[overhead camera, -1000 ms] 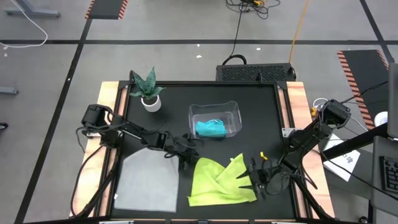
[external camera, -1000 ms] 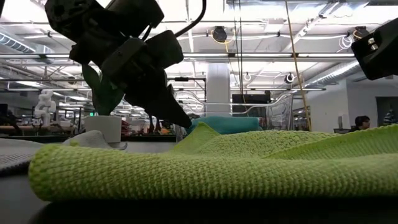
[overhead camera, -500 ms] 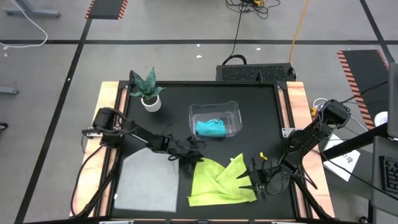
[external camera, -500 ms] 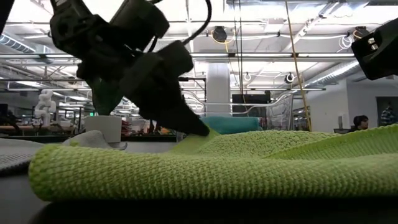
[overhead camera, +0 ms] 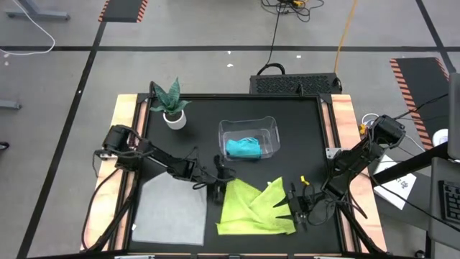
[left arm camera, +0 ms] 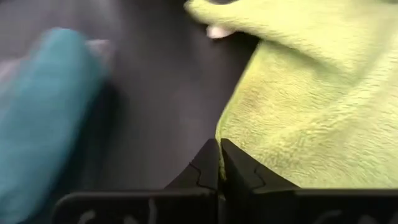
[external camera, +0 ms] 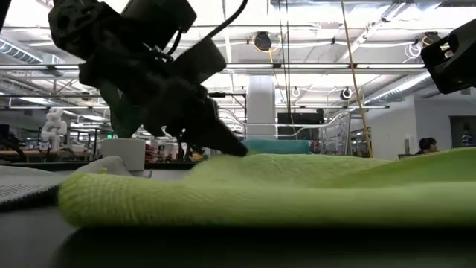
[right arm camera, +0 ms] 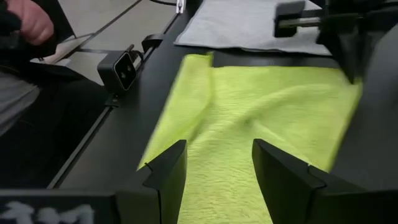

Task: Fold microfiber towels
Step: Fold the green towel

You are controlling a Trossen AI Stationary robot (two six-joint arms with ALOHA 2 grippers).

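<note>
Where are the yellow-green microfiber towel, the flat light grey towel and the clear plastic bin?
yellow-green microfiber towel point(overhead camera: 251, 210): high view, middle of the crumpled cloth.
light grey towel point(overhead camera: 169, 208): high view, centre of the flat sheet.
clear plastic bin point(overhead camera: 272, 128): high view, right rim of the bin.

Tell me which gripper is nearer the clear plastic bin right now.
Left. The left gripper sits just in front of the clear plastic bin, at the yellow-green microfiber towel's far corner. The right gripper is farther, at that towel's right edge.
</note>
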